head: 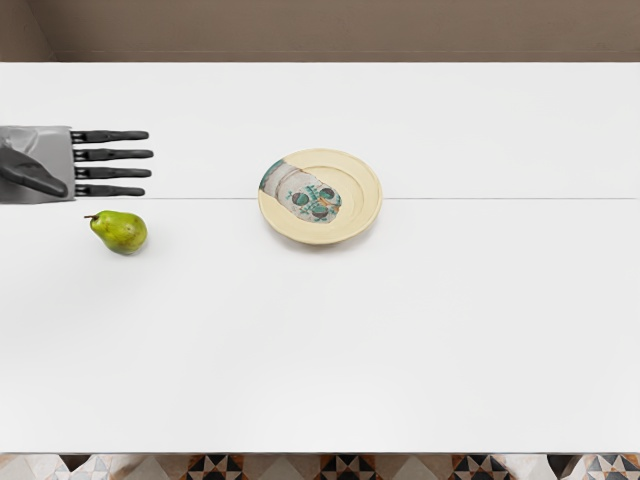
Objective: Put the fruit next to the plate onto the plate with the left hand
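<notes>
**Surface.** A plain white surface (450, 330) fills nearly the whole view and runs off at both the left and right edges. A thin straight seam (500, 198) crosses it from left to right and is interrupted where the plate lies over it.

**Room.** A brown wall (340, 28) shows as a band beyond the far edge. A strip of patterned floor tiles (350, 467) in dark, pale and orange triangles shows past the near edge.

**Items.** A round cream-yellow plate (365, 180) lies flat, slightly to the far side of centre. The painted teal and grey motif (312, 197) in its well is too small to read. A green pear (120, 231) lies on the surface well left of the plate, clear of it, with its stem (90, 216) pointing left.

**Hand.** The left hand (70, 165) enters from the left edge, just on the far side of the pear and apart from it. Its four dark fingers (115, 154) are straight and parallel, pointing right. The thumb (35, 175) slants across the grey palm. The hand is released and holds nothing.

**Limits.** The arm is cut off at the left edge. Whether the hand rests on the surface or hangs above it cannot be told.
</notes>
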Controlling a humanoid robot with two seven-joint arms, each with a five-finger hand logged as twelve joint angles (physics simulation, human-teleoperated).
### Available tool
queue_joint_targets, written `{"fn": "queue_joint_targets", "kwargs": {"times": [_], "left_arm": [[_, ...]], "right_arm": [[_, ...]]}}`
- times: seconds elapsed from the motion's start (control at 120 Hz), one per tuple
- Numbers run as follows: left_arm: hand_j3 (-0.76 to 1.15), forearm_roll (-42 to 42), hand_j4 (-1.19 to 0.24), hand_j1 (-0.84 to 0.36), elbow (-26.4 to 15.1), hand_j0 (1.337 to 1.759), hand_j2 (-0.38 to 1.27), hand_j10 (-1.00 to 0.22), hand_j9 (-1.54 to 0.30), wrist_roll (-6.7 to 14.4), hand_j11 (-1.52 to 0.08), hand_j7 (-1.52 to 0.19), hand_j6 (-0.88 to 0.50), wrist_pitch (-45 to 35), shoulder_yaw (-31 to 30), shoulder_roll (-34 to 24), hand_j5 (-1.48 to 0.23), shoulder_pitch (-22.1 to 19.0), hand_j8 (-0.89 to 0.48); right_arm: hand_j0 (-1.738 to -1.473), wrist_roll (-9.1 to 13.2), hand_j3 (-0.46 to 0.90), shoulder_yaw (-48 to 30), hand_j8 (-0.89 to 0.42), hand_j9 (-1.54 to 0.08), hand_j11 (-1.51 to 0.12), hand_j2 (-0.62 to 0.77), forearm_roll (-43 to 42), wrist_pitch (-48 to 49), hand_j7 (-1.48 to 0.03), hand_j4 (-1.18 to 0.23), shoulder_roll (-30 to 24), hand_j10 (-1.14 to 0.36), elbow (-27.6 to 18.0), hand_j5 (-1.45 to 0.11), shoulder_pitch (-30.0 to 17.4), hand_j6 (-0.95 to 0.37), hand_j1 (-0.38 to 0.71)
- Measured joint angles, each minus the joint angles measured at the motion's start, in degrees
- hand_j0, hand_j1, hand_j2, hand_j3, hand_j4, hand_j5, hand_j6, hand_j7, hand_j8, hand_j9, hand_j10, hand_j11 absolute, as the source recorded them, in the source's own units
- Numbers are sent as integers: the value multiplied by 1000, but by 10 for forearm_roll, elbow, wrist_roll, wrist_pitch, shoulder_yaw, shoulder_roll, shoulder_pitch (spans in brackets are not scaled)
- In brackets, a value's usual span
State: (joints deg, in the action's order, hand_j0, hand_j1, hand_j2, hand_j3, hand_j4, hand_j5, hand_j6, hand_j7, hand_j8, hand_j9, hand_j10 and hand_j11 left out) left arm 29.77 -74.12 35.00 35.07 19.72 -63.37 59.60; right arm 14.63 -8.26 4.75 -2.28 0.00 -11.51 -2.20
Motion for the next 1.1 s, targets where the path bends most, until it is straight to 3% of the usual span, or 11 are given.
{"fn": "queue_joint_targets", "kwargs": {"times": [0.175, 0.342, 0.633, 0.742, 0.933, 1.1], "left_arm": [[0, 0, 5, 348, -11, 1658, -2, 4, 0, 0, 0, 1, 6, 0, -1, 0, 1, 2, 5], [0, -75, 4, 348, -10, 1658, -2, 3, 0, 0, 0, 0, 5, 0, 2, 16, 1, 64, 5], [0, -373, 1, 349, -5, 1658, -1, 0, 0, 0, 0, 0, 1, 0, 60, 44, 0, 68, 1], [0, -492, -1, 349, -8, 1658, -1, -1, 0, 0, 0, 0, -1, 0, 84, 93, 0, 67, -1], [0, -714, -3, 349, -79, 1658, 0, -2, 0, 0, 0, 0, -3, -3, 95, 113, 0, 25, -3], [0, -904, -4, 349, -135, 1658, 1, -4, 0, 0, 0, 0, -6, -95, 95, 157, -1, -42, -5]], "right_arm": [[-1658, 0, 0, 2, -33, -43, -43, -7, -3, 3, -43, -33, 0, -33, -1, -43, 0, -33, -310], [-1658, 0, 0, 3, -33, -43, -43, -7, -4, 4, -43, -33, 0, -33, -1, -43, 0, -33, -310], [-1658, 1, 0, 2, -33, -43, -43, -7, -5, 5, -43, -33, 0, -33, 0, -43, 0, -33, -310], [-1658, 2, 0, 2, -33, -43, -43, -7, -4, 5, -43, -33, 0, -33, 0, -43, 0, -33, -310], [-1658, 2, 0, 1, -33, -43, -43, -7, -4, 5, -43, -33, 0, -33, 1, -43, 1, -33, -310], [-1658, 2, 0, 0, -33, -43, -43, -7, -4, 5, -43, -33, 0, -33, 3, -43, 2, -33, -310]]}}
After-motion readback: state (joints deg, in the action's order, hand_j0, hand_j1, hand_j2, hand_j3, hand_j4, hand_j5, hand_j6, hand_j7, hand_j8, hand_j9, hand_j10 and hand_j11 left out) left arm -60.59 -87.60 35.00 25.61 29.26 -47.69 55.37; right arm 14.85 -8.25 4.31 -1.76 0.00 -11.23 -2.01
